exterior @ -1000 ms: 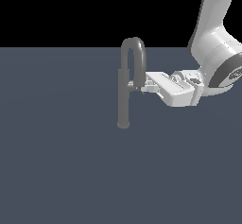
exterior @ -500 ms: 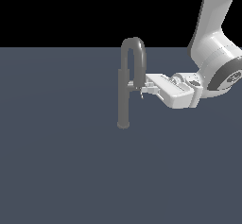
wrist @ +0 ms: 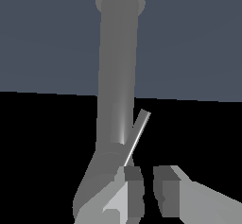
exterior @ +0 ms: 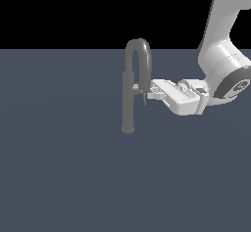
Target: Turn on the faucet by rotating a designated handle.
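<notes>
Fingers (wrist: 134,194) nearly closed beside handle (wrist: 137,137), faucet (wrist: 116,90).

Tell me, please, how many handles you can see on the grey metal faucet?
1. The thin light-silver lever handle sticks sideways from the tall grey metal faucet column, on the exterior view's right, just ahead of the white robot hand. The column's far side is hidden.

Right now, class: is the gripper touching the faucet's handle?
Touching, it appears. In the wrist view the handle, a thin lever beside the faucet column, ends right at one of the gripper fingers.

A flat slate-blue floor (exterior: 59,177) spreads out, apparently bare, under a black backdrop (exterior: 63,11).
</notes>
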`<state>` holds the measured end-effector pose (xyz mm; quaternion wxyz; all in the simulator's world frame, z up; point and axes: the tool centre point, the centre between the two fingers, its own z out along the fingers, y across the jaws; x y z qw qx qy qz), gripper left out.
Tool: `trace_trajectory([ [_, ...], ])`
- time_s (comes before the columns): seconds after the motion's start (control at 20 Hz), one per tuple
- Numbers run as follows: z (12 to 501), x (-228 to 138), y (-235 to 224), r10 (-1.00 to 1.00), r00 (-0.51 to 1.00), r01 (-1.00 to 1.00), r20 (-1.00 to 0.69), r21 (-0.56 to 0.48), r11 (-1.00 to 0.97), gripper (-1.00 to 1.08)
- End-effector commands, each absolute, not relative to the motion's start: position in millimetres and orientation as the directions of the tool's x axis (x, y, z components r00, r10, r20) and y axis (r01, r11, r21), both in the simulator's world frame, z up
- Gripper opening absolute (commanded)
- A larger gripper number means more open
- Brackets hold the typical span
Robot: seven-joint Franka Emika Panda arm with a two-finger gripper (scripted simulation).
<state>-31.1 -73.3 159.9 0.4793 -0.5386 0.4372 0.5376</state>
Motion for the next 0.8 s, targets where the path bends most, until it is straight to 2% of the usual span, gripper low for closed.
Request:
trace_trajectory([
  [0.0,151.9,-25.4,-69.7,0.023,0.036,-0.986,-0.999,-0.040,-0.165,-1.00],
  [0.6,115.3,-1.4,-60.8,0.001,0.005,-0.989,-1.000,-0.005,-0.145,-1.00],
  [0.65,162.3,-32.7,-74.6,0.074,0.001,-0.977,-0.997,-0.017,-0.213,-1.00],
  [0.75,160.0,-29.2,-72.4,0.072,0.001,-0.977,-0.997,-0.016,-0.211,-1.00],
])
